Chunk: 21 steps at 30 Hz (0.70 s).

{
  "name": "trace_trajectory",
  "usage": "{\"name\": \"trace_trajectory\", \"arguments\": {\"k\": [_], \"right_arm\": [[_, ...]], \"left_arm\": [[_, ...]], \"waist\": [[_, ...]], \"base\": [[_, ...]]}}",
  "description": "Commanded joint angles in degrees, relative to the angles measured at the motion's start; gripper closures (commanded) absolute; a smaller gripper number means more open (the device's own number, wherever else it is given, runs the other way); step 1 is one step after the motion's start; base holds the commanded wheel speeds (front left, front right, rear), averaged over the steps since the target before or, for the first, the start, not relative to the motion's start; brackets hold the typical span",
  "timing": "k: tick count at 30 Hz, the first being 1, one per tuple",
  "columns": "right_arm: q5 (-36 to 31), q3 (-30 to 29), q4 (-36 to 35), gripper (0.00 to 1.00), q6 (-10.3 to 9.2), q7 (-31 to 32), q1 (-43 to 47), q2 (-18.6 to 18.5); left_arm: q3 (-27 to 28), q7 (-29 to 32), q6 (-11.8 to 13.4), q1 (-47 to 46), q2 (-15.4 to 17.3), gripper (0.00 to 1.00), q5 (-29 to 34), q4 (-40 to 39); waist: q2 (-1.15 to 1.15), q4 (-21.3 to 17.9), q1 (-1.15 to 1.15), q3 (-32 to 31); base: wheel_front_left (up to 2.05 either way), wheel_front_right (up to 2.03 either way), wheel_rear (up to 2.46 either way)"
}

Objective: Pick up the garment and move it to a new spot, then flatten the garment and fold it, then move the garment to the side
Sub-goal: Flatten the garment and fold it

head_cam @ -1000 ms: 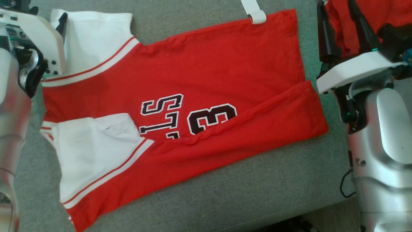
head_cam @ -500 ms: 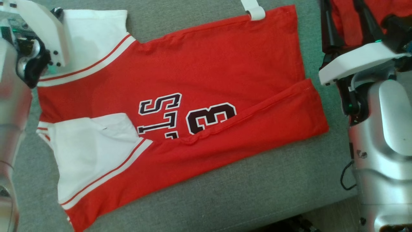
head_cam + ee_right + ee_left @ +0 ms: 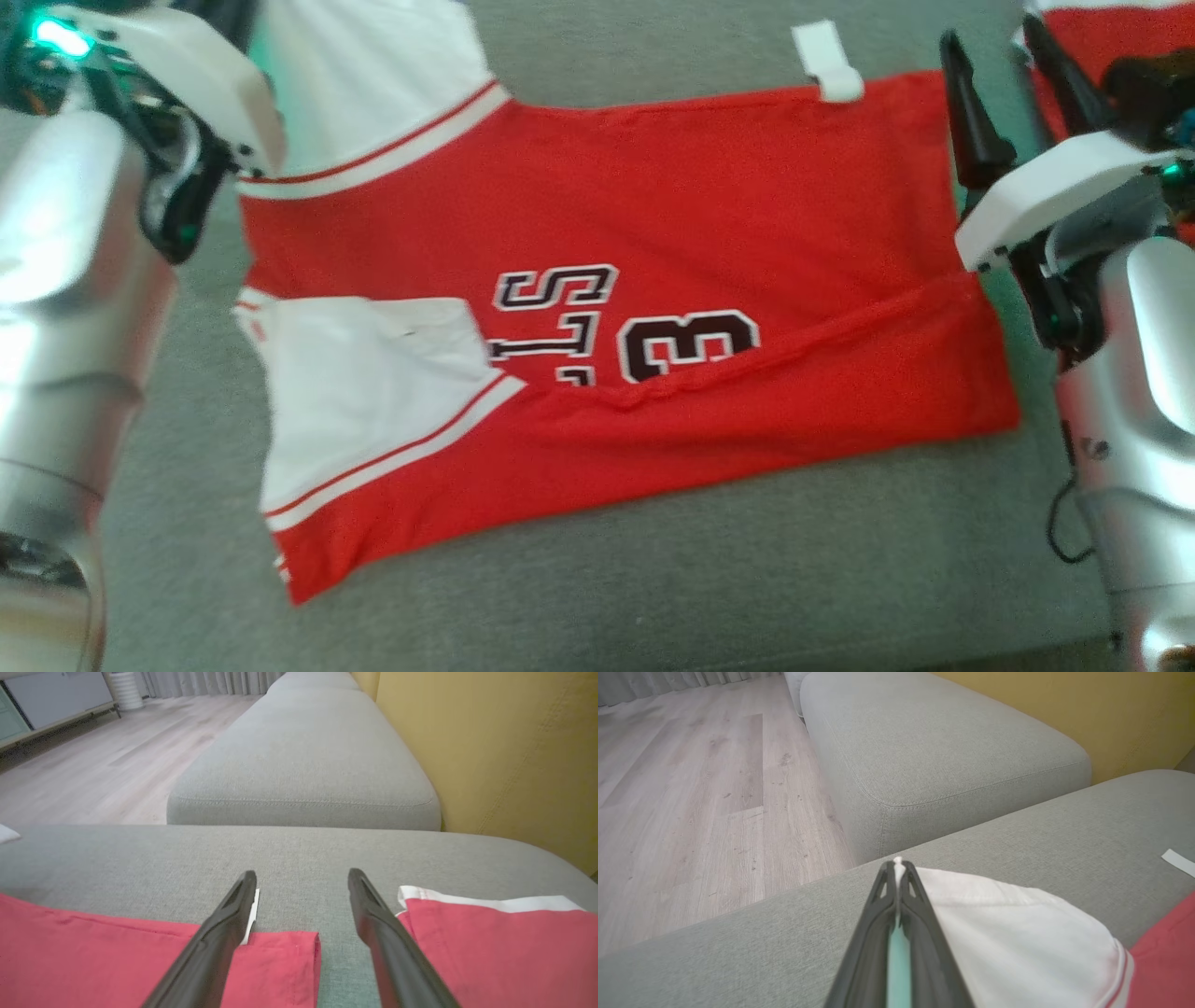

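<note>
Grey sofa [image 3: 747, 579] holds the jersey [image 3: 653, 215] mid-fold: my left gripper [image 3: 896, 865] pinches the sleeve [image 3: 1017, 933], my right gripper [image 3: 302, 875] hangs open at the hem [image 3: 285, 947]; I'd close it next.

Matt cloth garment [image 3: 653, 233], rough woven cushion [image 3: 653, 579]

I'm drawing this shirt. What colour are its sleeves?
White, with a thin red stripe; the sleeves show best in the head view.

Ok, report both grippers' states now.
Left gripper: shut on the white sleeve of the red and white fabric jersey.
Right gripper: open, holding nothing.
</note>
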Motion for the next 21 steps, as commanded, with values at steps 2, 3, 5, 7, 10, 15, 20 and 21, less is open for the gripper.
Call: {"name": "trace_trajectory", "arguments": {"k": [2,3,5,7,10,15,20,21], "right_arm": [[0.56,1.56,0.59,0.00,-0.04,1.63,-1.66,-2.00],[0.94,1.71,1.86,0.00,-0.04,2.40,-1.75,-2.73],[1.17,2.03,4.57,0.00,-0.04,3.89,-2.15,-4.33],[1.36,1.98,8.81,0.00,-0.04,5.28,-3.05,-6.26],[1.76,1.98,11.59,0.00,-0.04,6.12,-3.89,-6.95],[2.19,3.06,18.13,0.00,-0.04,8.88,-7.11,-8.24],[0.99,5.47,24.16,0.00,-0.04,11.99,-9.63,-8.70],[1.61,5.71,24.99,0.00,-0.04,12.38,-10.05,-8.49]], "left_arm": [[0.53,-1.37,0.10,-0.50,2.13,1.00,-0.01,-3.79],[0.08,-1.60,0.10,-0.04,2.09,1.00,-0.06,-5.00],[-0.75,-1.66,0.10,0.94,2.28,1.00,-0.12,-7.54],[-1.67,-0.94,0.10,2.53,2.56,1.00,-0.55,-11.47],[-2.12,-0.34,0.11,3.50,2.90,1.00,-0.70,-14.19],[-2.40,1.30,1.08,4.76,3.85,1.00,-0.99,-19.99],[-2.46,2.56,2.10,5.09,4.65,1.00,-1.03,-23.18],[-2.50,2.71,2.26,5.16,4.73,1.00,-1.03,-23.45]], "waist": [[0.00,3.64,0.00,-2.14],[0.00,4.43,0.00,-2.37],[0.00,5.87,0.00,-2.61],[0.00,7.76,0.00,-2.60],[0.00,8.64,0.00,-2.33],[0.00,10.07,0.00,-0.93],[0.00,10.39,0.00,0.24],[0.00,10.37,0.00,0.31]], "base": [[0.00,0.00,0.00],[0.00,0.00,0.00],[0.00,0.00,0.00],[0.00,0.00,0.00],[0.00,0.00,0.00],[0.00,0.00,0.00],[0.00,0.00,0.00],[0.00,0.00,0.00]]}}
